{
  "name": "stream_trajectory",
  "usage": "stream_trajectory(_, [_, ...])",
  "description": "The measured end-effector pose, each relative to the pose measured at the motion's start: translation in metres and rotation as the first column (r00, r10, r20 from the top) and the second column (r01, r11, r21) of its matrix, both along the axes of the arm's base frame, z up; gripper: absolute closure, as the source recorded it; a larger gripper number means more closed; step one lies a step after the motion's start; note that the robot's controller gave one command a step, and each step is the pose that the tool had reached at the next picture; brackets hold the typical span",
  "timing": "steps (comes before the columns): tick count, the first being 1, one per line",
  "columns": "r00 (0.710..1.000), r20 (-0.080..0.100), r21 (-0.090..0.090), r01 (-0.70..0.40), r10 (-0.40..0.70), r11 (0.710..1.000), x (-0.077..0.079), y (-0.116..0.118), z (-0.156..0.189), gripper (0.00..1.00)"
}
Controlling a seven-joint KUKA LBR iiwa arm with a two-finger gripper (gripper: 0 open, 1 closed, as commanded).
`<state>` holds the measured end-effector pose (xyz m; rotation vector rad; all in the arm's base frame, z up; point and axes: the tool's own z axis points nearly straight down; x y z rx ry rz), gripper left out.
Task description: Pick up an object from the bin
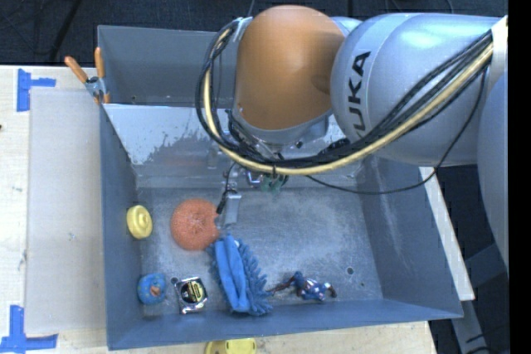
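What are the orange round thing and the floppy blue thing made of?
The orange round thing looks like a soft, fuzzy scrubber or sponge: its surface is matt and rough-edged. The floppy blue thing seems to be cloth, maybe microfibre: it lies limp with fringed edges.

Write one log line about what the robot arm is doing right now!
gripper: down in bin | beside: orange round ball, its right edge | nearby: blue cloth just below | lifted: nothing yet

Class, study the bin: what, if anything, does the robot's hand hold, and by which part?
It cannot be told. The hand sits at the right edge of the round orange thing, but no grip on it is visible.
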<state>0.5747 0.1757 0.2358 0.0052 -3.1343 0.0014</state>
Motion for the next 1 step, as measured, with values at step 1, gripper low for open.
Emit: stream_trajectory(1, [1.0,0.007,0.001,0.004,-0.004,1.0,0.0011,-0.001,0.0049,0.0])
